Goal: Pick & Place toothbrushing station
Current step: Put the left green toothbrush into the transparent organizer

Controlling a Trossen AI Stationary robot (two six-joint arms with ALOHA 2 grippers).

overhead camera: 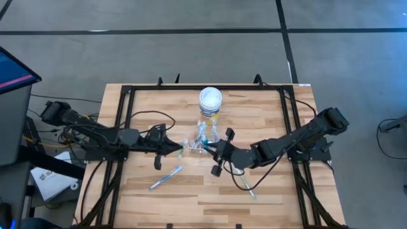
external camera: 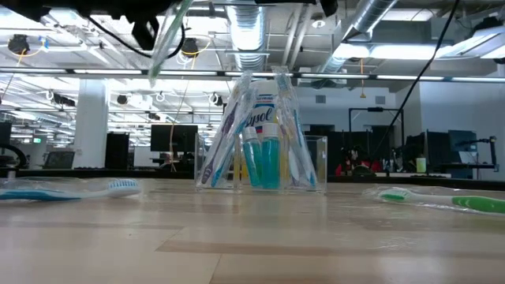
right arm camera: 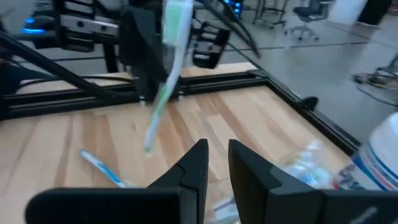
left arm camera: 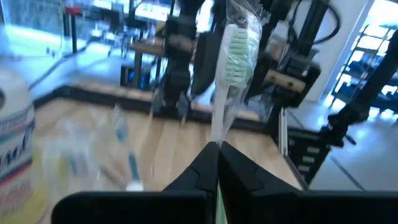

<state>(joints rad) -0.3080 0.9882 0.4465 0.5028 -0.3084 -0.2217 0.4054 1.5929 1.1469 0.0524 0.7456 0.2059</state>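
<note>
A small clear plastic cup [external camera: 264,162], straight-walled and glassy, is being used as the landmark near the middle of the pale wood-plank table [overhead camera: 191,203]. Several slim wrapped toothbrushes [external camera: 229,130] are being held upright and leaning inside it, together with a teal tube [external camera: 262,162]. Just behind the cup, a larger cylindrical jar [overhead camera: 210,102] with a round white lid and a printed label is being kept upright, touching or nearly touching it.

The left gripper [overhead camera: 180,149] is being held just to the left of the cup, above the table. Its dark fingers [left arm camera: 205,165] are being pressed together on a green-bristled toothbrush [left arm camera: 233,68], whose white handle and crinkled clear wrapper are sticking up from between the tips. In the low view the same brush [external camera: 167,35] is being seen tilted high above the table.

The right gripper [overhead camera: 216,152] is being held just in front of and to the right of the cup, with its angular black fingers [right arm camera: 193,165] standing slightly apart and nothing being gripped between them.

A blue-and-white toothbrush [overhead camera: 165,177] in glossy film is being left lying flat on the wood, in front of the cup and to its left. A green-and-white toothbrush [overhead camera: 247,186] is being left lying flat in front of the cup and to its right, under the right arm.
</note>
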